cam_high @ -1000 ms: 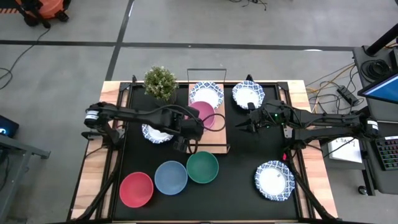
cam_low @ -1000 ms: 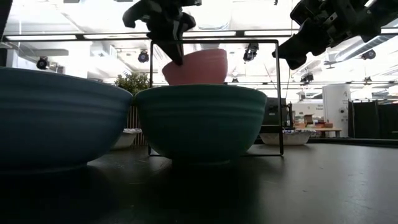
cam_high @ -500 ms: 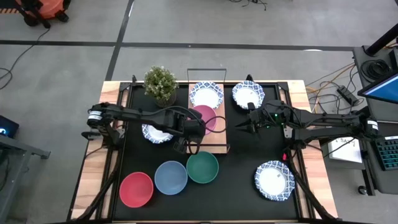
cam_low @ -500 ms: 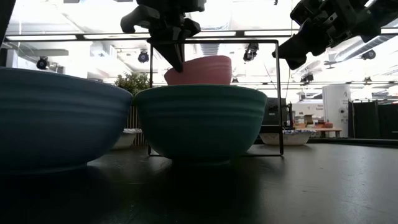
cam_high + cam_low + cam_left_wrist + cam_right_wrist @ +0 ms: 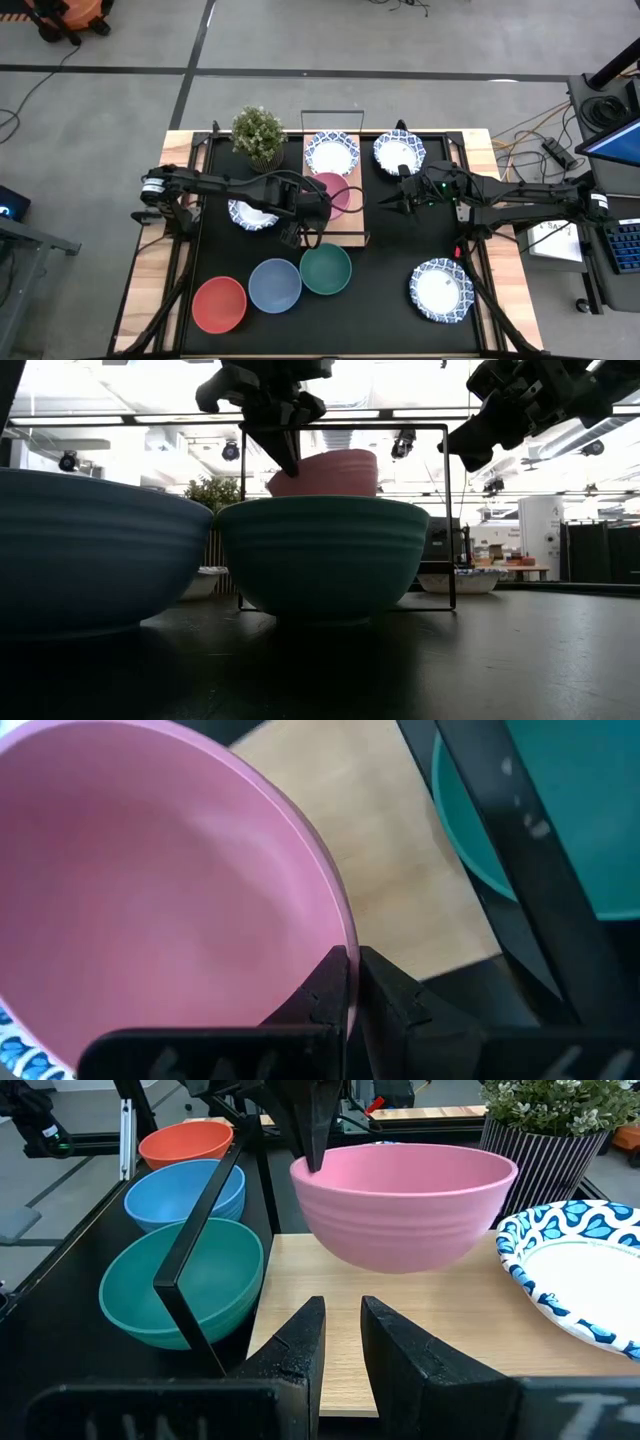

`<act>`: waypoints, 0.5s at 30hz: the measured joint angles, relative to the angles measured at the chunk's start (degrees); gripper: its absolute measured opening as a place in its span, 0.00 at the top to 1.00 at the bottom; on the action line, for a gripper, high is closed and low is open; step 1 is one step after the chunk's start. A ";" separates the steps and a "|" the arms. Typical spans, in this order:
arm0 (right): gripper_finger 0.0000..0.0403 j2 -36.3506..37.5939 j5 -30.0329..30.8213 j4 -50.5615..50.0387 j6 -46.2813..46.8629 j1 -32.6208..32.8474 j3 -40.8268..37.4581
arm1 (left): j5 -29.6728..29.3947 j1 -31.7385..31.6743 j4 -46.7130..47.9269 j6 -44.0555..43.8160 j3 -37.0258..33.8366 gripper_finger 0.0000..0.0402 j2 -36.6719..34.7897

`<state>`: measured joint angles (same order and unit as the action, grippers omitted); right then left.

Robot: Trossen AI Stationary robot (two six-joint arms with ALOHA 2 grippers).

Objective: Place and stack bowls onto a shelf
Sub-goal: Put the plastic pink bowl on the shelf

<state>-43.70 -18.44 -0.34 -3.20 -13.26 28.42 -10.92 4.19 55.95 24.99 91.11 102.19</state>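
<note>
My left gripper [image 5: 312,203] is shut on the pink bowl [image 5: 332,190], which hovers over the middle of the shelf's wooden board [image 5: 346,222]. One white bowl with a blue-patterned rim [image 5: 332,153] rests on the board's far end. Red [image 5: 219,304], blue [image 5: 275,285] and green [image 5: 326,268] bowls stand on the mat near the front edge. My right gripper [image 5: 386,203] waits just right of the shelf, open by a narrow gap, its fingers [image 5: 300,1345] pointing at the pink bowl [image 5: 405,1205]. My left gripper pinches the pink bowl's rim [image 5: 335,935] on the side toward the table's left, one finger inside the bowl and one outside. The fingers [image 5: 312,1135] come from above, pointing down. The bowl hangs lifted clear above the board, nearly level.
Three more white blue-rimmed bowls sit on the mat: one under the left arm [image 5: 252,213], one right of the shelf's far end [image 5: 399,153], one at the near right [image 5: 441,290]. A potted plant [image 5: 258,133] stands left of the shelf. The thin black wire frame [image 5: 205,1230] rises around the board.
My left gripper has carried the pink bowl a little toward the table's right, over the board. The bowl was tilted a second ago and now hangs almost level.
</note>
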 joint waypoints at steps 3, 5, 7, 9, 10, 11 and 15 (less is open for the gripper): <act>0.85 0.00 0.00 0.01 0.01 0.00 0.00 | 0.00 -0.15 -0.09 -0.02 -0.08 1.00 0.00; 0.85 0.00 0.00 0.01 0.02 0.00 0.00 | 0.00 -0.26 -0.70 -0.04 -0.09 1.00 0.00; 0.85 0.00 0.00 0.01 0.02 0.00 0.00 | 0.00 -0.35 -1.29 -0.15 -0.16 1.00 0.00; 0.85 0.00 0.00 0.02 0.02 0.00 0.00 | 0.02 -0.33 -1.86 -0.17 -0.20 1.00 0.00; 0.85 0.00 0.00 0.02 0.02 0.00 0.00 | 0.23 -0.33 -2.16 -0.20 -0.20 1.00 0.00; 0.85 0.00 0.00 0.00 0.02 0.00 0.00 | 0.93 -0.36 -2.51 -0.34 -0.23 1.00 0.00; 0.85 0.00 -0.01 0.01 0.00 0.00 0.00 | 1.70 -0.44 -4.35 -1.49 -1.14 1.00 0.00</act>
<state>-43.70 -18.45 -0.33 -3.20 -13.26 28.42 -9.21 3.75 51.60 23.50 89.97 102.19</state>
